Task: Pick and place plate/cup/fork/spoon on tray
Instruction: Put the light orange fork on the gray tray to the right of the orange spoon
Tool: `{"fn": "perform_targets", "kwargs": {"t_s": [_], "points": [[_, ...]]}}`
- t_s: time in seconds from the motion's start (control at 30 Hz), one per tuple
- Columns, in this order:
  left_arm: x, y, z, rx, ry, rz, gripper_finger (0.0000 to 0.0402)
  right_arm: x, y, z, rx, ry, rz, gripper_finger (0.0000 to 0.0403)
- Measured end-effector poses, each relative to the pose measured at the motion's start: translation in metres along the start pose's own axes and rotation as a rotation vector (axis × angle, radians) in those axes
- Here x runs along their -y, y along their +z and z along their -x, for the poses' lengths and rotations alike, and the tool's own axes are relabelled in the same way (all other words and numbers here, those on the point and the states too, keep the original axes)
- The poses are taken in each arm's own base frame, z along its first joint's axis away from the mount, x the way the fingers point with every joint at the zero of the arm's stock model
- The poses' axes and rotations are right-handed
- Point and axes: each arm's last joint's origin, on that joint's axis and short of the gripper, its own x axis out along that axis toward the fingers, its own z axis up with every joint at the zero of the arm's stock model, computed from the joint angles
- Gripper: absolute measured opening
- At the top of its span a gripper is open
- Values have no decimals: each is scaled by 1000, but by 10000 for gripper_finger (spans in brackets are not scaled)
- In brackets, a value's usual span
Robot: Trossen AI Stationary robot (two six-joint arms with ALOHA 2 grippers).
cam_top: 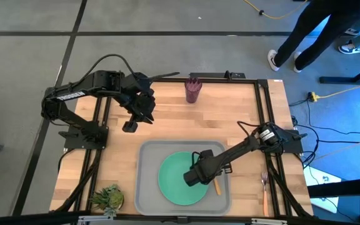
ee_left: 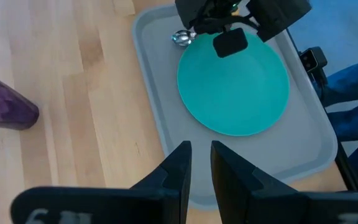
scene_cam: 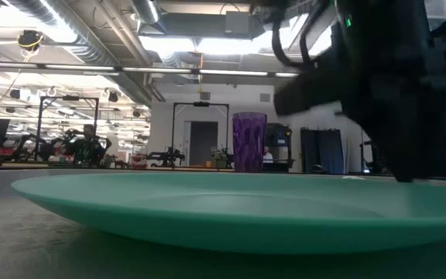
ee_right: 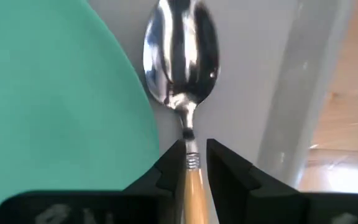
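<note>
- The right gripper (ee_right: 191, 163) is low over the tray (cam_top: 145, 187), at about 3 o'clock of the green plate (cam_top: 177, 181). Its jaws straddle the spoon (ee_right: 182, 62) at the neck, where the metal meets the orange-tan handle; they look slightly spread, though from this close I cannot tell whether they touch the handle or stand just clear of it.
- The spoon lies flat on the tray floor, in the strip between the plate's edge and the tray's raised rim, bowl up.
- The left gripper (ee_left: 196, 165) hangs above the bare wood at about 11 o'clock of the tray, jaws a little apart, holding nothing.
- The purple cup (cam_top: 193, 90) stands upright at the table's 12 o'clock edge; the fork (cam_top: 265, 187) lies on the wood at 3 o'clock, outside the tray.
- Handling, as I judge it: the fork is light, stiff and thin, lying flush, so the handle's middle is the fair place to pinch. The cup is light and ridge-walled, likely to tip; grip it across the body.
- Room: the strip holding the spoon is tight, while the tray's 9 o'clock side lies open.
</note>
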Motion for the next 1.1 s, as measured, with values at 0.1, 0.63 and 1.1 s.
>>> {"fn": "perform_targets", "kwargs": {"t_s": [0.1, 0.63, 1.1], "points": [[0, 0, 0, 0, 0, 0, 53, 4, 2, 17, 34, -33, 4, 67], [0, -1, 0, -8, -2, 4, 53, 42, -19, 70, 52, -7, -83, 7], [0, -2, 0, -21, -4, 34, 53, 141, -58, 95, -98, -44, -156, 3]]}}
